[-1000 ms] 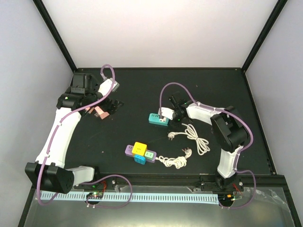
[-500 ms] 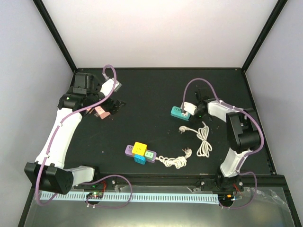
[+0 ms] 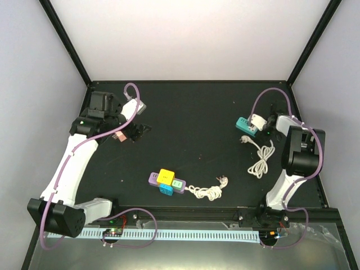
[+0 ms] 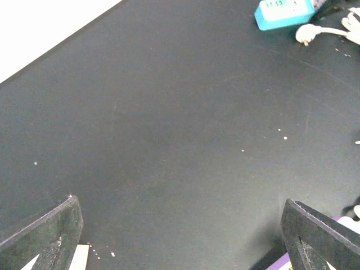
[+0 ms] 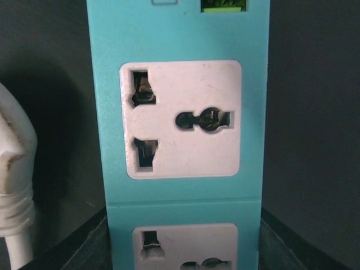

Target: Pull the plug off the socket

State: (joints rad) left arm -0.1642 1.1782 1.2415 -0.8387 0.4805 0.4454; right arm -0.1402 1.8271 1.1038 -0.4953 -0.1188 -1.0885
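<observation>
My right gripper (image 3: 251,126) is shut on the teal socket strip (image 3: 244,124) at the back right of the table. The right wrist view shows the teal strip (image 5: 180,34) squeezed between both fingers (image 5: 79,247), and the two sockets in view are empty. The white plug (image 3: 245,138) lies on the table just in front of the strip, out of any socket, its cord (image 3: 260,160) looping toward the near side. The plug (image 5: 14,163) shows at the strip's left. My left gripper (image 3: 139,130) stands open over bare table at the back left, holding nothing.
A purple socket strip (image 3: 169,183) carrying yellow and blue cube adapters lies near the front centre. A second coiled white cord (image 3: 207,191) lies to its right. A small pink piece (image 3: 119,136) sits beside the left arm. Black frame posts border the table.
The right arm has swung right and toward the back, carrying the teal strip from mid-table to the back right. The white plug and cord moved along with it. The left arm barely shifted.
</observation>
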